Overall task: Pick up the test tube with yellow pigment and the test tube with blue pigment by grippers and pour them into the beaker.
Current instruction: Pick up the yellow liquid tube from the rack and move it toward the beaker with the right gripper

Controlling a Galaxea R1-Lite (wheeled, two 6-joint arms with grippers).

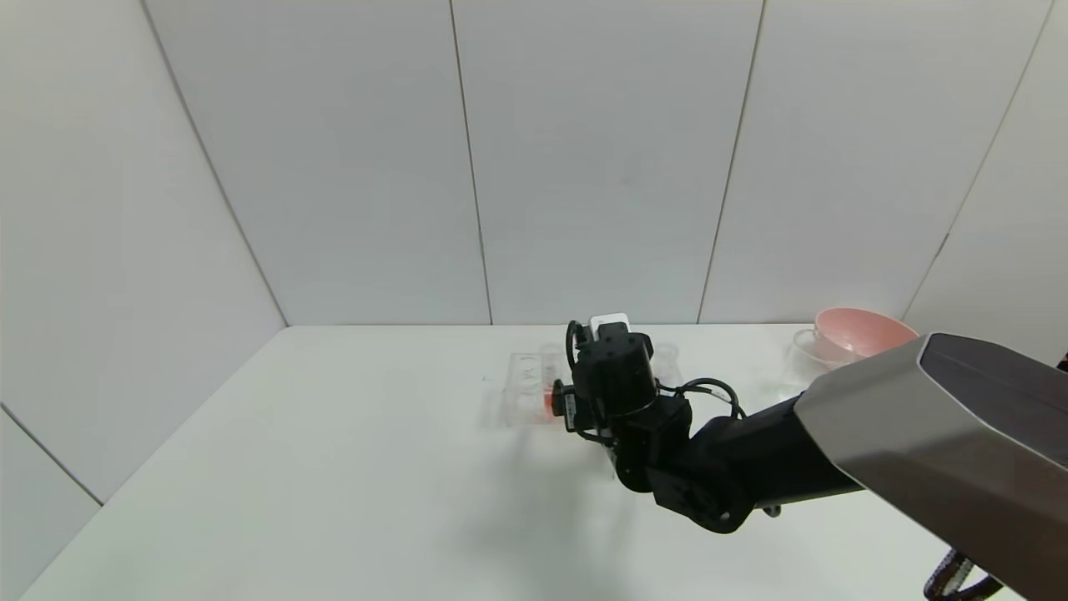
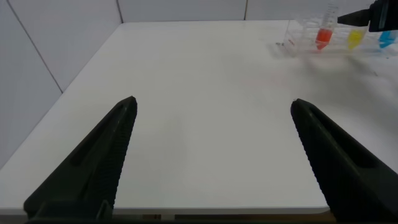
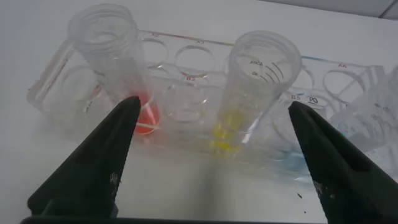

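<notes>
The right gripper [image 3: 211,155] hangs over the clear tube rack [image 3: 186,81] at the far middle of the white table [image 1: 334,467], its fingers [image 3: 93,168] spread wide and holding nothing. The test tube with yellow pigment [image 3: 249,93] stands upright in the rack between the two fingertips, apart from both. It bears printed graduation marks near its rim, too small to read. One fingertip lies in front of the red-bottomed tube [image 3: 118,68] to the left; whether it touches it cannot be told. The rack's holes carry small labels; "B3" and "B5" are legible. The test tube with blue pigment [image 2: 387,40] stands in the rack just right of the yellow one. A pink bowl [image 1: 859,332] sits at the far right. The left gripper [image 2: 211,162] hovers over bare table nearer the robot, fingers wide apart and holding nothing.
</notes>
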